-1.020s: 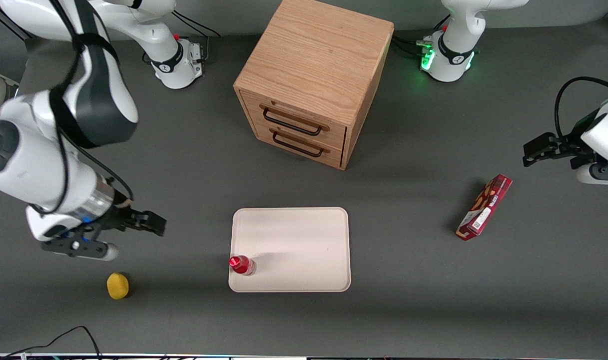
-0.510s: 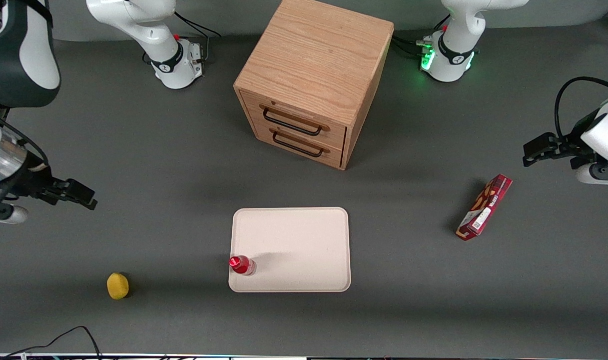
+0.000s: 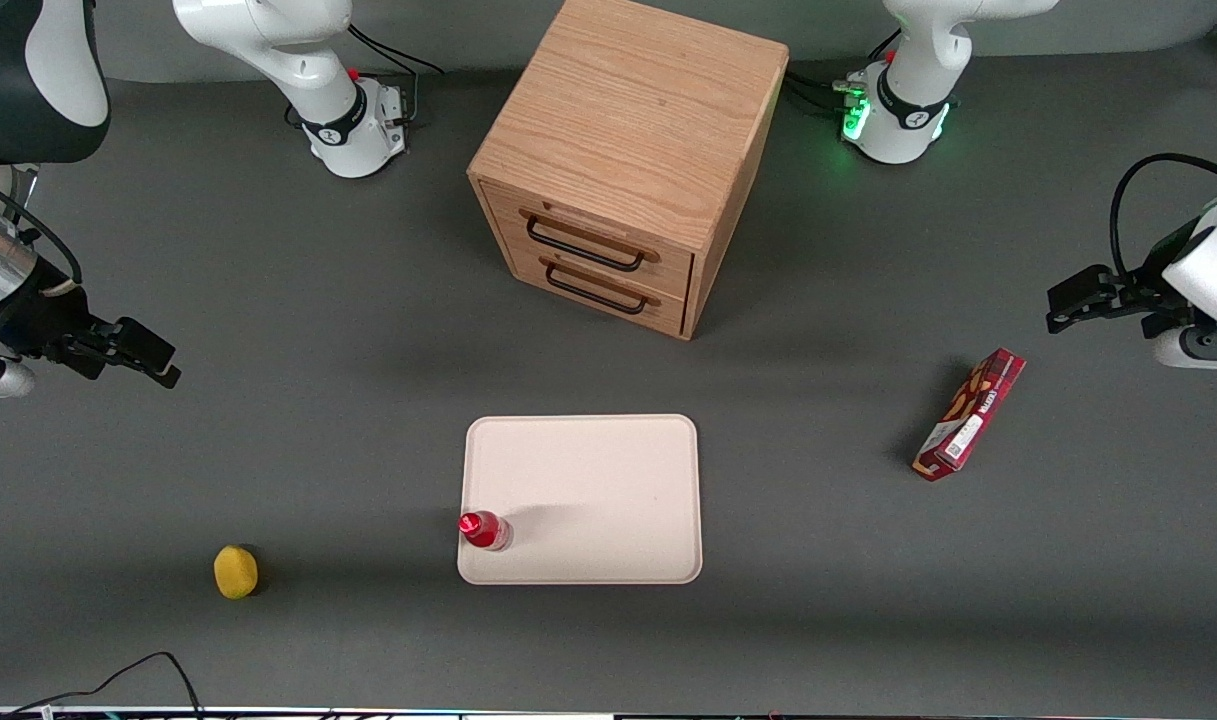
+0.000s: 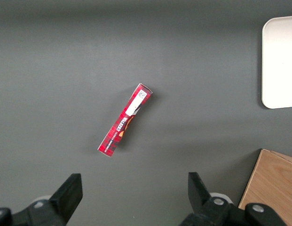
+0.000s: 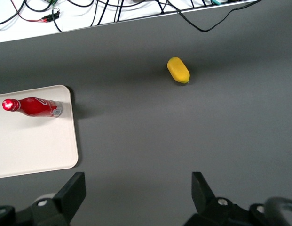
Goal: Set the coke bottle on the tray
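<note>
Nearest the front camera, a small yellow lemon-shaped object [image 3: 236, 571] lies on the dark grey counter [image 3: 368, 400], toward the working arm's end. Just a little farther from the camera, the small red coke bottle with its red cap and clear base [image 3: 484, 530] lies on its side on the flat cream rectangular tray with rounded corners [image 3: 608, 480] — it sits in the tray's corner nearest both the camera and the working arm, close against the low rim. The wrist view shows the same bottle [image 5: 32, 107] on the tray [image 5: 33, 150] with the yellow object [image 5: 178, 70] well apart from it on bare counter.

Toward the parked arm's end lies a red rectangular snack box [image 3: 970, 414], clear of the tray. The black two-finger claw [image 3: 148, 357] hangs above the counter at the working arm's end, well apart from the bottle — its fingers [image 5: 73, 190] are spread wide and hold nothing. Farthest from the camera stands a wooden two-drawer cabinet [image 3: 628, 160].
</note>
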